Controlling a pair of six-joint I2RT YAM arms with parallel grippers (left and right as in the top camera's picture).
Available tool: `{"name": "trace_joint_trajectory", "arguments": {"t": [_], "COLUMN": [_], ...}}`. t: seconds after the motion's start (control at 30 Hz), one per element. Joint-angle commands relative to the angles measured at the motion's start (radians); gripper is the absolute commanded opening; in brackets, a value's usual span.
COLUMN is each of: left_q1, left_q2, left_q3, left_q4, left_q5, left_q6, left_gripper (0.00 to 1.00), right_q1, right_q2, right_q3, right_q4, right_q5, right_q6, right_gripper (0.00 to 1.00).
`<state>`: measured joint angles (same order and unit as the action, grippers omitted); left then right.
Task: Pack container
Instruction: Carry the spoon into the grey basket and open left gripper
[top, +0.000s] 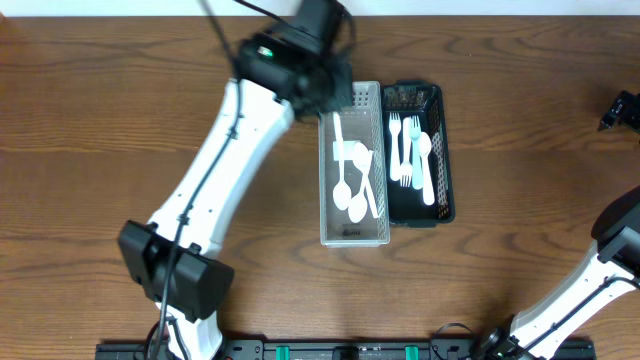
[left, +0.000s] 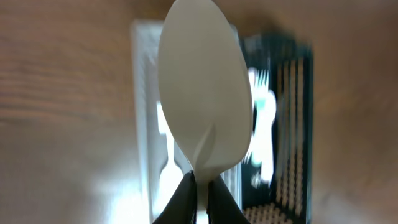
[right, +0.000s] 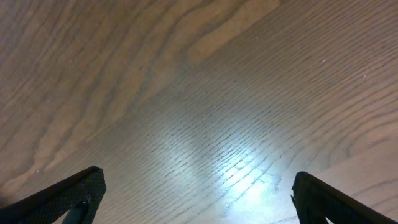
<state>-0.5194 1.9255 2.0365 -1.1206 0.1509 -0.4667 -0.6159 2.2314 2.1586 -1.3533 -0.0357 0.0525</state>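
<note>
Spoon (left: 205, 93), white plastic, is sitting in the left gripper (left: 200, 186), which is pinching its neck tight, bowl pointing away from the tips; we are holding it above the far end of the white container (top: 325, 200); white utensils (top: 350, 190) are lying inside that container; black basket (top: 447, 170) is standing just beside it, carrying forks (top: 400, 140) and one spoon; right gripper (right: 199, 199) is hovering over bare table (right: 186, 74), jaws spread wide, gripping nothing.

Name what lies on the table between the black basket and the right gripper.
Nothing: the overhead view shows only bare wooden table between the black basket and the open right gripper.
</note>
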Motion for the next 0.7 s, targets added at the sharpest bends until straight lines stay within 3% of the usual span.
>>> {"name": "trace_joint_trajectory", "arguments": {"t": [0.0,0.3,0.4,0.5,0.6,0.63,0.67], "left_q1": [-0.048,-0.091,-0.091,-0.091,-0.091,-0.091,-0.090], "left_q2": [0.019,0.019,0.019,0.019,0.019,0.019,0.019], "left_q3": [-0.049,-0.152,-0.166,-0.167,-0.167,-0.167,-0.167], "left_q4": [-0.024,-0.030,-0.026,-0.011,0.012,0.020,0.031], "left_q5": [-0.012,-0.012,-0.012,-0.012,-0.012,-0.012,-0.012], "left_q6": [0.052,0.051,0.051,0.051,0.051,0.051,0.052], "left_gripper": [0.06,0.07,0.17,0.36,0.47,0.60,0.80], "right_q1": [-0.001,-0.001,-0.001,-0.001,-0.001,-0.001,-0.001], "right_q2": [-0.024,-0.024,-0.024,-0.024,-0.024,-0.024,-0.024], "right_q3": [-0.002,-0.002,-0.002,-0.002,-0.002,-0.002,-0.002], "right_q4": [0.000,0.000,-0.001,0.000,0.000,0.000,0.000], "right_q5": [0.002,0.002,0.002,0.002,0.002,0.002,0.002], "right_q6": [0.014,0.014,0.014,0.014,0.014,0.014,0.014], "right_gripper": [0.99,0.99,0.99,0.99,0.99,0.99,0.99]}}
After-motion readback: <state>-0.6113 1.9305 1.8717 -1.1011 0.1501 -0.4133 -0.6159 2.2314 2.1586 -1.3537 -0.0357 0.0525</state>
